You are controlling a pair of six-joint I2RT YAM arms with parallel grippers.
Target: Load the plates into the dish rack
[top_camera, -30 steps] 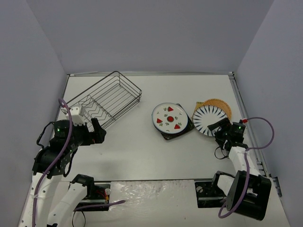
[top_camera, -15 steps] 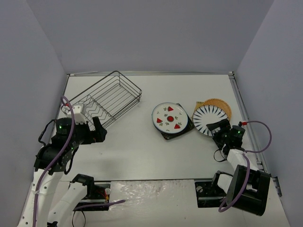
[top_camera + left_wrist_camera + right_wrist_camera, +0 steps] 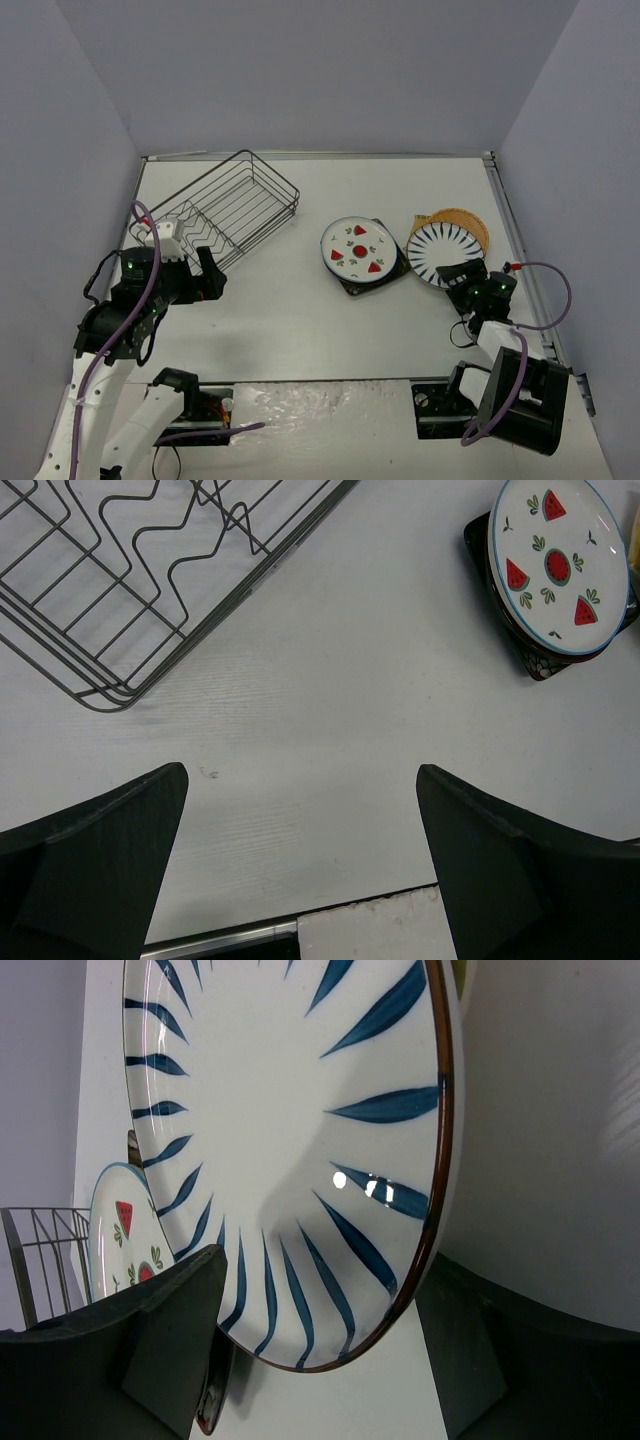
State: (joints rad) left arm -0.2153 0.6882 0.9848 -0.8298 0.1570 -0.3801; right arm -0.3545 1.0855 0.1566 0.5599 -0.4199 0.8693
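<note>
The wire dish rack (image 3: 225, 210) stands at the back left, with nothing in it; its near corner shows in the left wrist view (image 3: 150, 570). A white plate with red fruit motifs (image 3: 358, 248) (image 3: 560, 565) lies on a dark square plate (image 3: 372, 280) (image 3: 535, 660) mid-table. To the right, a white plate with dark radial stripes (image 3: 440, 245) (image 3: 280, 1110) overlaps an orange-tan plate (image 3: 462, 220). My right gripper (image 3: 460, 275) (image 3: 320, 1350) straddles the striped plate's near rim, one finger over its face and one under, jaws still apart. My left gripper (image 3: 205, 272) (image 3: 300, 860) hovers open over bare table beside the rack.
The table's near edge and a metal strip (image 3: 220, 942) lie just below the left gripper. Side walls close in the table on the left and right. In the right wrist view the fruit plate (image 3: 115, 1245) and the rack's wires (image 3: 45, 1250) show beyond the striped plate.
My right gripper has stayed at the striped plate's near rim, and its jaws have narrowed around it. The left arm has shifted only slightly.
</note>
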